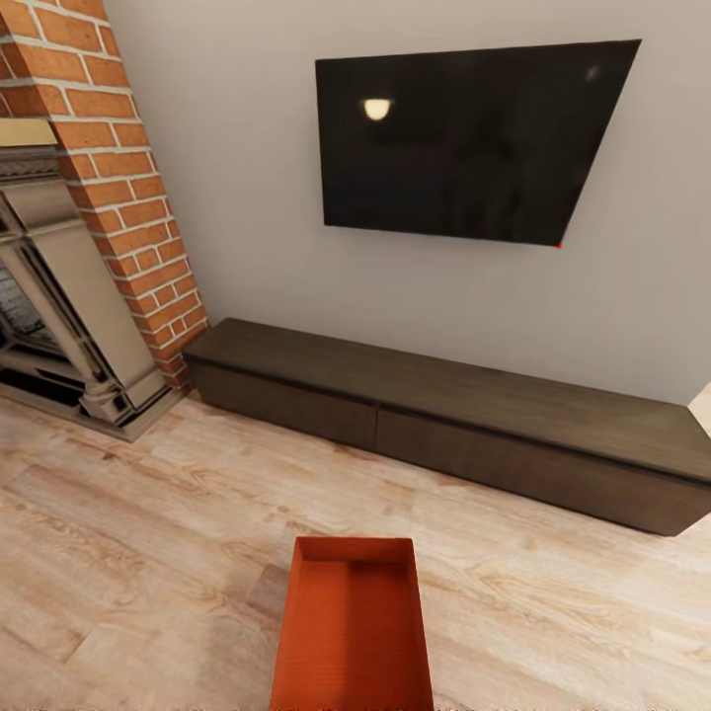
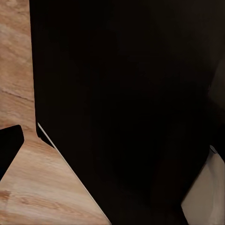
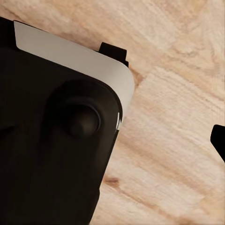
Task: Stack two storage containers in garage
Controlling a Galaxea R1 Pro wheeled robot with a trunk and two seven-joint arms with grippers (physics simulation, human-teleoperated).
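Note:
One orange-red open-top storage container point(image 1: 354, 632) stands on the light wood-plank floor point(image 1: 148, 553) of the living room, low in the centre of the head view, empty inside. The other container is out of view. In the left wrist view a dark fingertip point(image 2: 9, 145) shows at the frame's edge over the planks, beside the robot's dark body point(image 2: 131, 103). The right wrist view has a dark fingertip point(image 3: 218, 140) at its edge above the wood floor, next to the black and white base point(image 3: 56, 140). Neither gripper holds anything.
A long low dark-brown cabinet point(image 1: 454, 415) runs along the grey wall under a black wall screen point(image 1: 464, 138). A red brick fireplace point(image 1: 109, 178) with a stone surround stands at the left. Open plank floor lies between the cabinet and the container.

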